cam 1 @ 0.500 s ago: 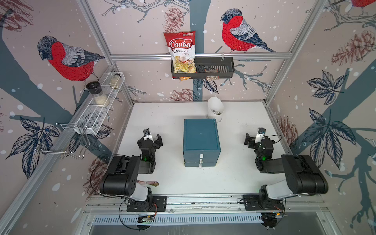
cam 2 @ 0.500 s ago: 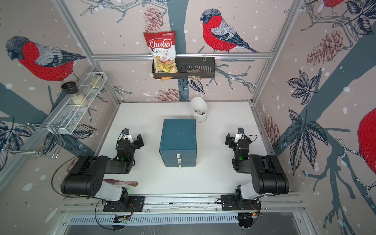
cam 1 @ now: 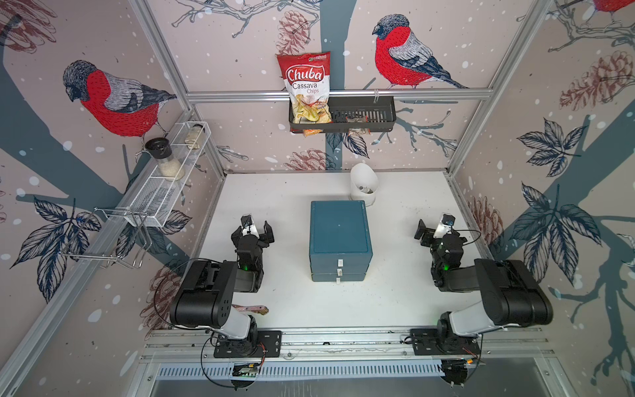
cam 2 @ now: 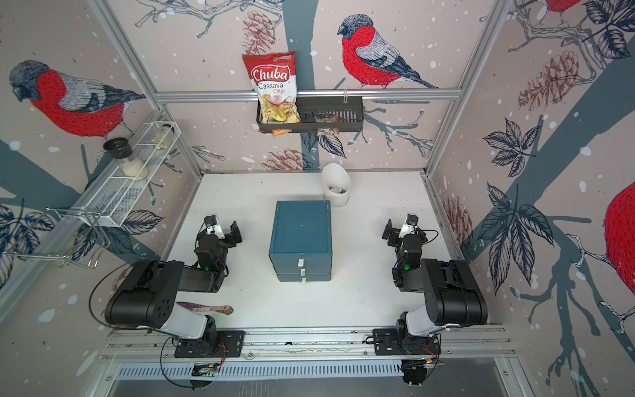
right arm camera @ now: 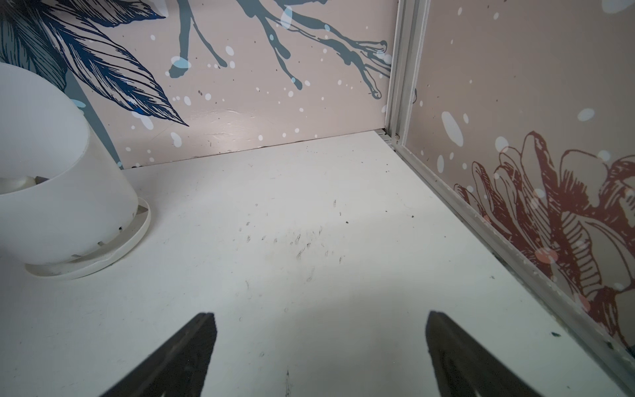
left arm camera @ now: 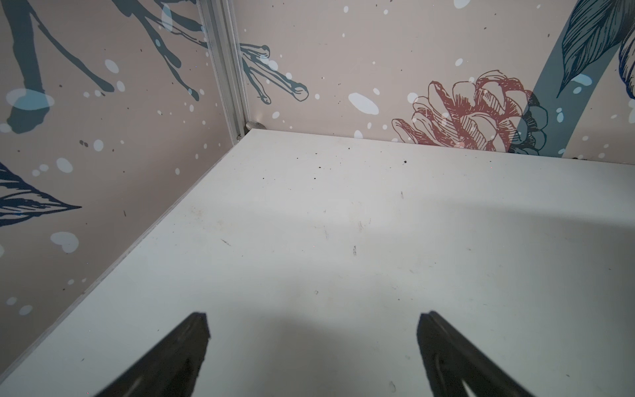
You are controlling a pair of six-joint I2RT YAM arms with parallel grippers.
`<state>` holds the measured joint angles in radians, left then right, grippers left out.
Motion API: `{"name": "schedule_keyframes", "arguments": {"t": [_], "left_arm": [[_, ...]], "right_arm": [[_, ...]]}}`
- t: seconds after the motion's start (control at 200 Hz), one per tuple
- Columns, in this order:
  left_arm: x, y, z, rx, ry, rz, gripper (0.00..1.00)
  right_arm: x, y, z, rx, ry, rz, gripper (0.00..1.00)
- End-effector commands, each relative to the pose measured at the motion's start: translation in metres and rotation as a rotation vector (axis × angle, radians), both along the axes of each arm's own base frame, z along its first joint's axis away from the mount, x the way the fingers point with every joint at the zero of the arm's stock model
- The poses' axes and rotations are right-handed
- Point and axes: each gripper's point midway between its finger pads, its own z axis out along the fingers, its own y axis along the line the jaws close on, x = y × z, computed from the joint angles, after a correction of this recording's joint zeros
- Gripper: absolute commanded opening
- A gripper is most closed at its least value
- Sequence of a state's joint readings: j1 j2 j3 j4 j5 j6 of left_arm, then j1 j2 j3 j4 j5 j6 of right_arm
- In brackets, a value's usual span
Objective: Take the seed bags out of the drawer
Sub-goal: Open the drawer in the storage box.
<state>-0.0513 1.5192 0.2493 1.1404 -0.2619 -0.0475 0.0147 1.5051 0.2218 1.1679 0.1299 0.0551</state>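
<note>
A teal drawer unit (cam 1: 338,237) (cam 2: 300,233) stands mid-table with its stacked drawers shut, so what they hold is hidden. A purple-pink knife lies on the table near the front rail. The left arm's base partly covers it. My left gripper (cam 1: 254,228) (cam 2: 221,228) (left arm camera: 313,319) hovers left of the unit, open, with bare table between its fingers. Right of the unit, my right gripper (cam 1: 434,228) (cam 2: 402,228) (right arm camera: 318,318) is open too and holds nothing.
A white pot (cam 1: 364,182) (right arm camera: 65,206) stands just behind the unit. On the back wall a black basket (cam 1: 360,113) holds a red Chuba chips bag (cam 1: 305,86) and small snack packets. A wire shelf (cam 1: 165,192) with jars hangs on the left wall.
</note>
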Motion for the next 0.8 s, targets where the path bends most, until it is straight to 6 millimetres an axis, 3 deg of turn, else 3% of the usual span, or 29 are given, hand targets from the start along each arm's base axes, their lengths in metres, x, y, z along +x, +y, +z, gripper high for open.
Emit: {"name": "schedule_keyframes", "arguments": {"t": [0.0, 0.08, 0.185, 0.255, 0.295, 0.345, 0.385, 0.415, 0.455, 0.49, 0.555, 0.605, 0.71, 0.795], "left_arm": [[0.004, 0.001, 0.015, 0.008, -0.058, 0.003, 0.98], [0.004, 0.000, 0.015, 0.006, -0.056, -0.003, 0.98], [0.011, 0.011, 0.030, -0.004, -0.030, 0.062, 0.96], [0.017, 0.020, 0.054, 0.003, -0.001, 0.127, 0.96], [0.009, 0.041, 0.072, -0.043, -0.033, 0.269, 0.96], [-0.001, 0.058, 0.091, -0.170, -0.060, 0.403, 0.96], [-0.007, 0.060, 0.103, -0.279, -0.079, 0.450, 0.96], [-0.012, 0.056, 0.103, -0.361, -0.052, 0.453, 0.96], [-0.009, 0.040, 0.111, -0.464, -0.034, 0.384, 0.92], [-0.007, 0.021, 0.115, -0.527, -0.002, 0.303, 0.84], [-0.008, -0.028, 0.129, -0.594, 0.061, 0.126, 0.75], [-0.018, -0.068, 0.144, -0.597, 0.086, -0.008, 0.75], [-0.051, -0.150, 0.173, -0.596, 0.132, -0.324, 0.79], [-0.079, -0.190, 0.182, -0.586, 0.189, -0.478, 0.81]], "right_arm": [[0.003, -0.002, 0.014, 0.016, -0.060, -0.016, 1.00], [0.003, -0.003, 0.016, 0.014, -0.067, -0.024, 1.00], [0.008, -0.025, 0.044, -0.003, -0.049, -0.234, 1.00], [0.017, -0.031, 0.080, 0.130, 0.017, -0.302, 1.00], [0.016, -0.031, 0.095, 0.244, 0.029, -0.309, 1.00], [0.010, -0.034, 0.091, 0.387, 0.041, -0.345, 1.00], [0.003, -0.043, 0.076, 0.547, 0.068, -0.397, 1.00], [0.003, -0.042, 0.063, 0.655, 0.127, -0.337, 1.00], [0.006, -0.029, 0.055, 0.758, 0.182, -0.214, 1.00], [0.004, -0.022, 0.045, 0.774, 0.265, -0.224, 1.00], [-0.004, -0.004, 0.040, 0.635, 0.409, -0.281, 1.00], [-0.012, 0.013, 0.044, 0.504, 0.481, -0.307, 1.00], [-0.027, 0.053, 0.081, 0.355, 0.483, -0.278, 1.00], [-0.040, 0.074, 0.118, 0.306, 0.369, -0.234, 1.00]]}}
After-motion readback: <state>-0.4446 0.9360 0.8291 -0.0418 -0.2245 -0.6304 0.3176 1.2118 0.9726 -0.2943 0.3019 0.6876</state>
